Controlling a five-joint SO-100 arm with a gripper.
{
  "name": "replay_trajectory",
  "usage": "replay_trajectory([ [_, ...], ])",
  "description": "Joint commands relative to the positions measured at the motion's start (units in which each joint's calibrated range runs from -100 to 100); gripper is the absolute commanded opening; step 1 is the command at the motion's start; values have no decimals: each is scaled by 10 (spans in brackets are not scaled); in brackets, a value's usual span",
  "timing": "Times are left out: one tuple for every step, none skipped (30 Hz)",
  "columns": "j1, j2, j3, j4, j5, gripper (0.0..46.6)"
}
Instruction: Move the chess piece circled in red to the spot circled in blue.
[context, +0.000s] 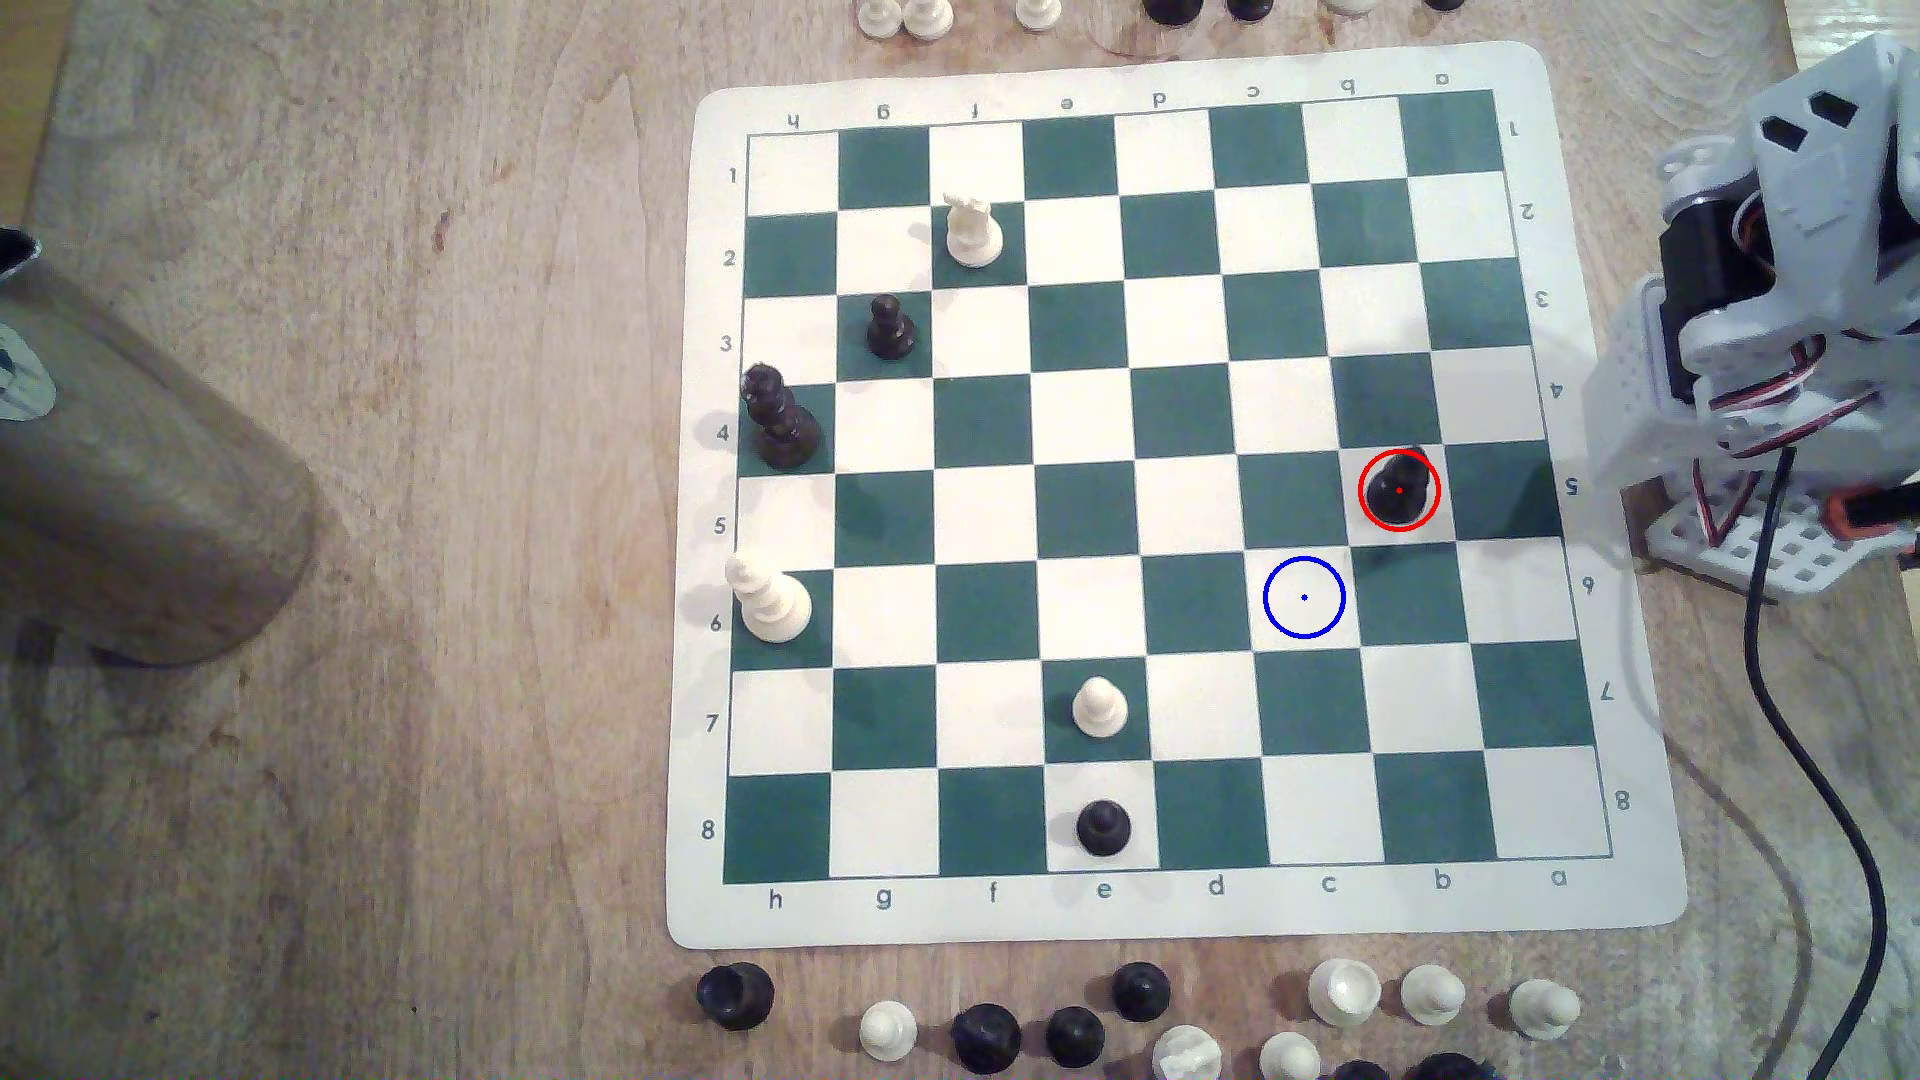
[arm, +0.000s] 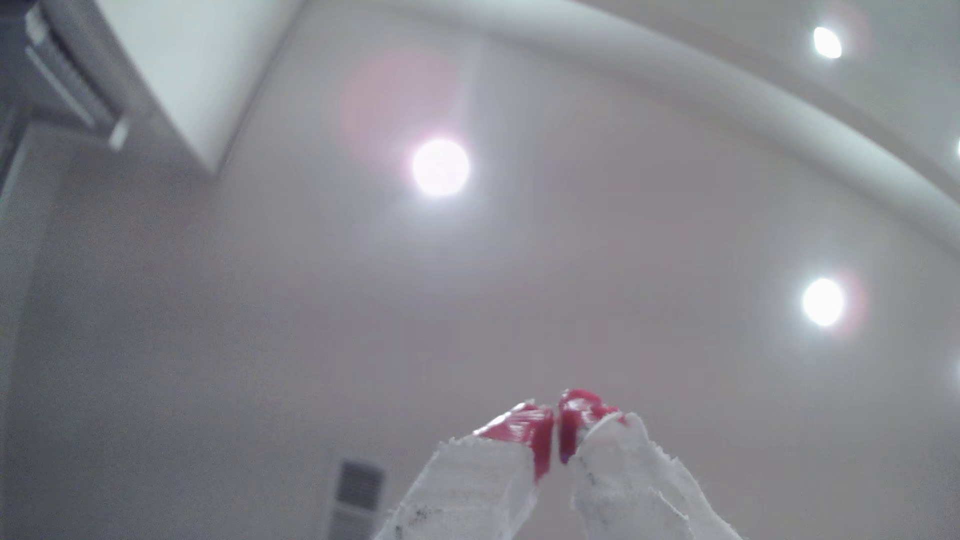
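**Sitting in the red ring, black piece untouched on its pale square**

Standing upright on a cream square near the exterior view's right edge of the board, the chess piece (context: 1398, 490) is a short glossy black one with a broad round base, ringed in red. The spot (context: 1304, 597), a cream square marked with a thin blue ring and centre dot, lies diagonally next to it, one column toward the exterior view's left and one row nearer the bottom edge, and nothing stands on it.

Other pieces are well apart: a white pawn (context: 1098, 707) and a black pawn (context: 1102, 828) low in the middle, a tall black piece (context: 777, 421) and a tall white piece (context: 770, 608) at the exterior view's left edge, another black pawn (context: 889, 327) and a white knight (context: 974, 231) higher up. The board mat (context: 1174, 914) lies on a wooden table (context: 416, 519), with spare pieces lined up off the mat.

The arm (context: 1787, 312) is folded up at the exterior view's right, off the board. In the wrist view the gripper (arm: 556, 431) points at a ceiling with round lights, its red-tipped fingers (arm: 524, 428) pressed together with nothing between them.
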Motion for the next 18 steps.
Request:
replay_trajectory([
  [17,-2,12,21,1,2],
  [17,-2,12,45,1,2],
  [17,-2,-1,113,1,2],
  [17,-2,-13,162,0,2],
  [17,-2,-25,203,-2,2],
  [19,-2,-46,270,-2,2],
  [20,-2,-64,316,-2,2],
  [21,-2,-110,434,-2,2],
  [21,-2,-128,478,-3,2],
  [23,-2,-146,520,-3,2],
  [24,-2,-170,576,-3,2],
  [29,-2,-212,672,-3,2],
  [35,-2,-238,733,-3,2],
  [41,-1,-260,789,-3,2],
  [52,-1,-287,861,-3,2],
  [64,-1,-314,928,-3,2],
  [79,-1,-346,994,-4,2],
  [81,1,-375,1063,-24,2],
])
